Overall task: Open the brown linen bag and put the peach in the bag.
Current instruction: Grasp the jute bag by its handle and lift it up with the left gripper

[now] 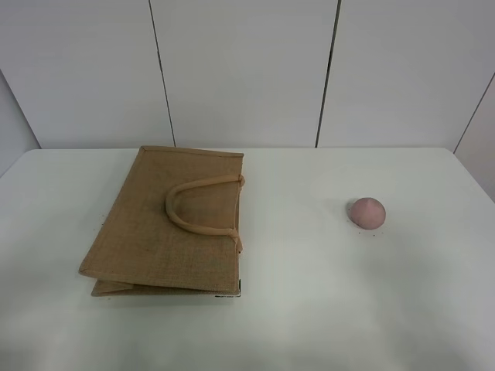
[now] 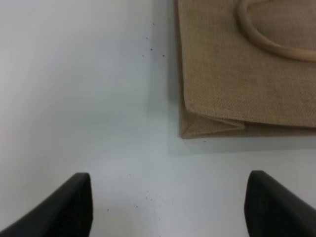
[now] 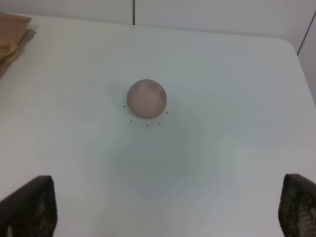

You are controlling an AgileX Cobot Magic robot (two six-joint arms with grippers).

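The brown linen bag (image 1: 166, 224) lies flat and folded on the left of the white table, its lighter loop handle (image 1: 197, 209) resting on top. The peach (image 1: 366, 212) sits alone on the table to the right. Neither gripper shows in the high view. In the left wrist view my left gripper (image 2: 168, 207) is open and empty above bare table, short of a corner of the bag (image 2: 237, 74). In the right wrist view my right gripper (image 3: 168, 210) is open and empty, with the peach (image 3: 146, 98) ahead of it and apart from it. A bag edge (image 3: 12, 34) shows at that view's side.
The white table (image 1: 309, 309) ends at a white panelled wall (image 1: 247, 69) behind. Small dark specks lie on the table around the peach and near the bag's corner.
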